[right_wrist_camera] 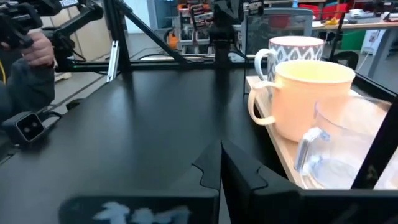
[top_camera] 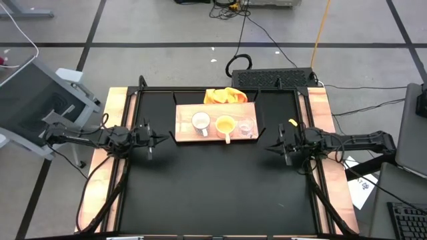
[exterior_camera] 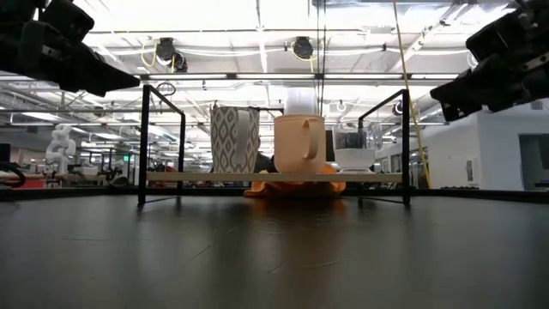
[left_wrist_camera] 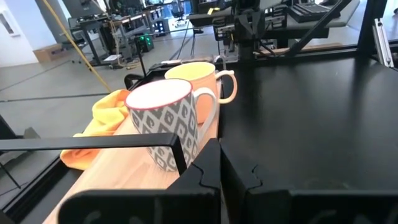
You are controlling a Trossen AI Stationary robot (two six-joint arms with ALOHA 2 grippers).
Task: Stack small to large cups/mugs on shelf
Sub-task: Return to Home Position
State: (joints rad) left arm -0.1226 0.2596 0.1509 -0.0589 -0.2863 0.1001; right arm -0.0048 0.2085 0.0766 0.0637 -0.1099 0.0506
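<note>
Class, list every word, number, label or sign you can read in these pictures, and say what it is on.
No text can be read in any view.
White mug: grey diamond pattern, no words.
Orange-yellow mug, glass cup, shelf: no markings visible.
Paper sheet right of the table: print too small to read.

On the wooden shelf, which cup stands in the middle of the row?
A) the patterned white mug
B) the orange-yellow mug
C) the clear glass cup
B: in the high view the orange-yellow mug stands between the patterned white mug and the clear glass cup on the shelf.
</note>
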